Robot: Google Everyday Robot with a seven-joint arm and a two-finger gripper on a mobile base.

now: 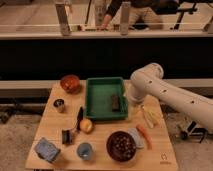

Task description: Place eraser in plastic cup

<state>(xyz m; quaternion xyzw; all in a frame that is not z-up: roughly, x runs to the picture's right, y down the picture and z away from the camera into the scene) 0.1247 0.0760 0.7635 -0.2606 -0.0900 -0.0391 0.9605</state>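
Note:
The eraser [115, 102], a small dark block, lies inside the green tray [98, 111], near the tray's right side. The light blue plastic cup [85, 150] stands upright near the table's front edge, left of the dark bowl [121, 145]. My white arm [165, 92] reaches in from the right and bends down at the tray's right edge. My gripper [130, 100] hangs at that edge, just right of the eraser, mostly hidden behind the arm.
An orange bowl [70, 82] and a shiny metal cup [59, 105] stand at the left. A black pen [79, 117], a yellow fruit [86, 125], a black clip [66, 136] and a blue-grey block [47, 149] lie in front. A carrot [143, 136] and a pale vegetable [149, 116] lie at the right.

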